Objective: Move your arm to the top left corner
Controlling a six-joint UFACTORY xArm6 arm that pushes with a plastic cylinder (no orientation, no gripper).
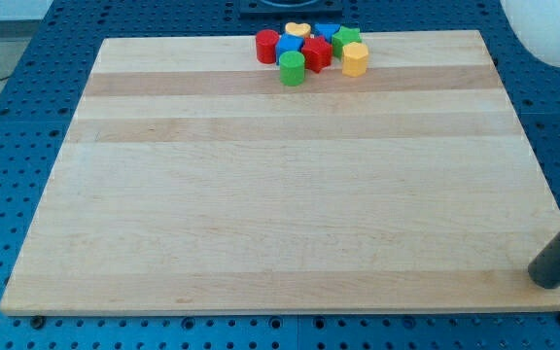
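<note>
My tip rests near the wooden board's bottom right corner, far from all the blocks. The blocks sit bunched at the top edge, just right of centre: a red cylinder, a blue block, a green cylinder, a red block, a yellow heart, a blue block, a green block and a yellow cylinder. The board's top left corner holds no block.
A blue pegboard table surrounds the board on all sides. A white rounded object fills the view's top right corner. A dark base shows at the top edge behind the blocks.
</note>
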